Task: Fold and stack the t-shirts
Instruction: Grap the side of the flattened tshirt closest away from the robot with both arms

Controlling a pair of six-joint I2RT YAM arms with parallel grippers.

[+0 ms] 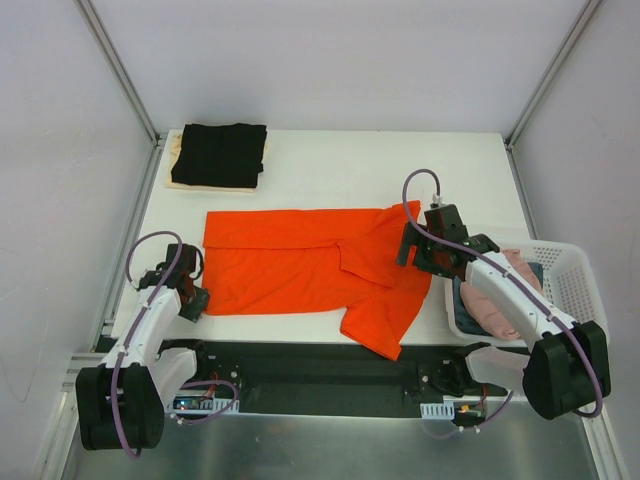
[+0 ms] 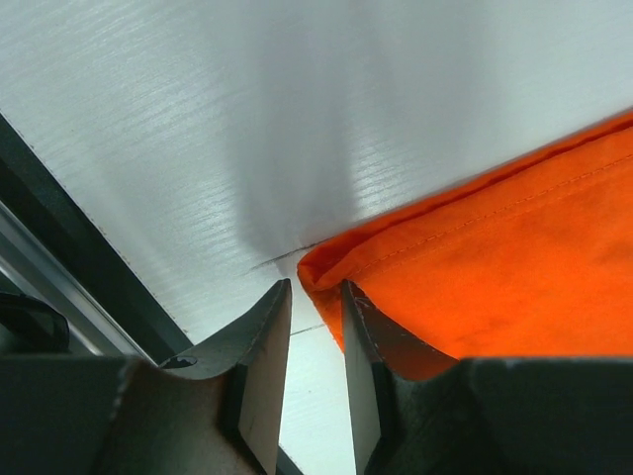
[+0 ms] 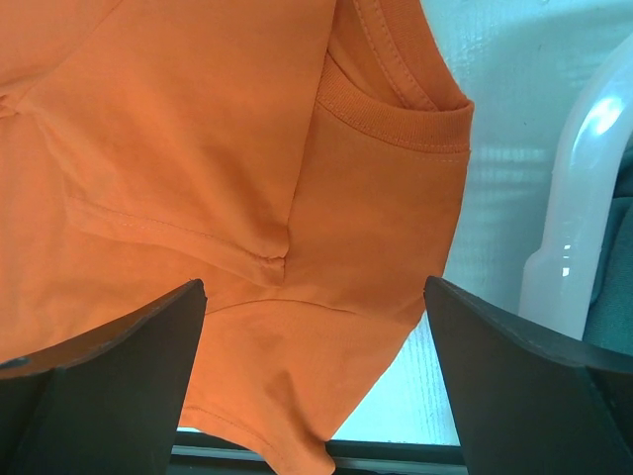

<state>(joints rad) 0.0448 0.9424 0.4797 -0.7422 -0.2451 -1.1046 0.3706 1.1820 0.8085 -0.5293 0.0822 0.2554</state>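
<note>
Folding step, orange shirt (image 1: 290,265) on the table.

Top view: the shirt lies spread across the middle of the table (image 1: 330,160). Five shirts counted:
- one orange
- one black (image 1: 220,153), folded on one cream (image 1: 205,188), far left
- one pink (image 1: 500,310) and one dark blue (image 1: 535,268), in the one basket (image 1: 575,262) on the right

Left wrist: left gripper (image 2: 316,287) sits low at the shirt's hem corner. Jaws a narrow gap apart, cloth at the tips, not pinched.

Right wrist: right gripper (image 3: 316,287) is above the collar (image 3: 396,124). Jaws spread wide, holding nothing.

Next move probably calls for both to pinch the cloth and fold it over.
</note>
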